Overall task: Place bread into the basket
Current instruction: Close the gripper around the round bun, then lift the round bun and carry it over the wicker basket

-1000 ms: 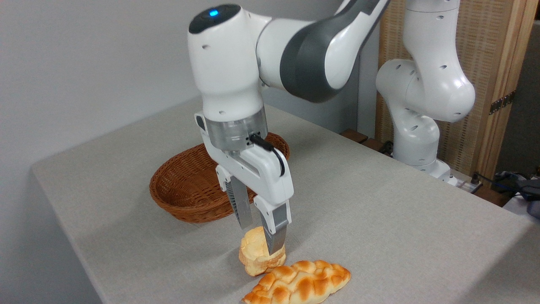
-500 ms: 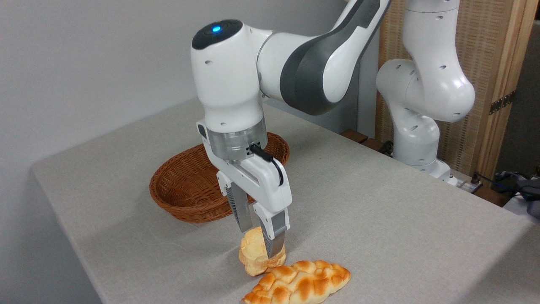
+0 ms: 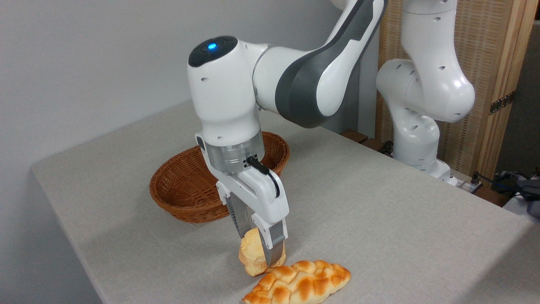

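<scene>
The grasp step is in hand: the hand (image 3: 258, 247) straddles the bun (image 3: 254, 258) on the counter (image 3: 379, 219), fingers open at its sides, not yet gripping. Next comes a lift clear of the braided loaf (image 3: 297, 283), then carrying back to the wicker basket (image 3: 185, 190).

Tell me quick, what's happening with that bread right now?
Tool straddling bun, fingers either side, not yet gripped. Bun on table. Basket empty, behind. Braided loaf beside bun.
</scene>
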### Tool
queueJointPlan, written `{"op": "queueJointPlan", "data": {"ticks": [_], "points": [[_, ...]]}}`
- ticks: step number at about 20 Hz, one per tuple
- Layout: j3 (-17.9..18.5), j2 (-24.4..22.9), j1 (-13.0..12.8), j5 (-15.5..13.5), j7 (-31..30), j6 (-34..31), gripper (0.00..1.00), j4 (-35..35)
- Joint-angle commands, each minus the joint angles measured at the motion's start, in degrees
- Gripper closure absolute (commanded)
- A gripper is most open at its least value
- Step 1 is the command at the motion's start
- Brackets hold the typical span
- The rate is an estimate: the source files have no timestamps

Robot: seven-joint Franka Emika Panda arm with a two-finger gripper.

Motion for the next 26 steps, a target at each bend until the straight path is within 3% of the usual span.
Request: {"op": "queueJointPlan", "data": {"ticks": [1, 3, 4, 20, 26], "points": [[0.28, 0.22, -0.34, -0.96, 1.20, 1.41, 0.11, -0.49], [-0.07, 0.48, -0.34, -1.05, 1.20, 1.58, 0.51, -0.40], [-0.50, 0.48, -0.34, -1.05, 1.20, 1.76, 0.56, -0.40], [-0.42, -1.18, -0.25, -2.54, 1.11, 1.67, 0.55, -0.14], [-0.33, -4.17, -0.25, -6.40, 1.02, 1.59, 0.54, 1.01]]}}
